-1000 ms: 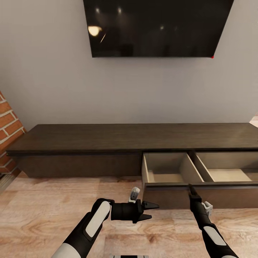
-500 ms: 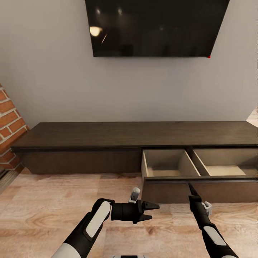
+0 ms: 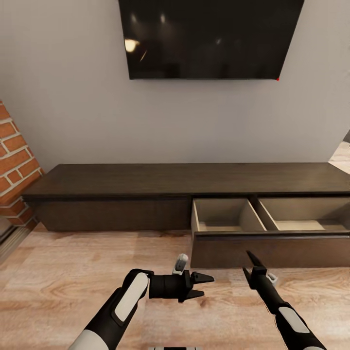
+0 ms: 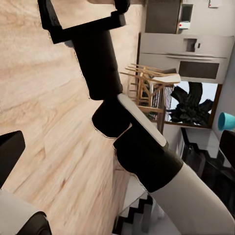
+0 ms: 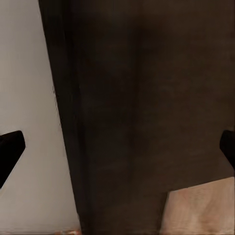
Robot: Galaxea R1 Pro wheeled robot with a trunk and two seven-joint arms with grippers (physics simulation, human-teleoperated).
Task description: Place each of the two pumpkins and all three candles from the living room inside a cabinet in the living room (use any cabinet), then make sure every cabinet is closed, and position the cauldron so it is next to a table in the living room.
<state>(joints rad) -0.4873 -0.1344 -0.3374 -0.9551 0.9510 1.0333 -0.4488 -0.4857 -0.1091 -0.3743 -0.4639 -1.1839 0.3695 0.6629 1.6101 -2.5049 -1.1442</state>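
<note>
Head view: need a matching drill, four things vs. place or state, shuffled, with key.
Things:
1. cabinet drawer
2. TV
3. brick wall
4. left gripper

Place or state:
A. on the wall above the cabinet
B. pulled out, nothing visible inside
C. open, empty, over the wood floor
D. at the cabinet's left end

Pairs: 1-B, 2-A, 3-D, 4-C

Home living room, simulator render. Evidence: wall-mounted television (image 3: 211, 36) on grey wall (image 3: 73, 112); long low dark-brown cabinet (image 3: 146, 181) beneath it, one drawer (image 3: 262, 221) open; wood plank floor (image 3: 73, 272); brick column (image 3: 17, 160); wooden chairs (image 4: 147, 88) and refrigerator (image 4: 196, 56) beyond.
</note>
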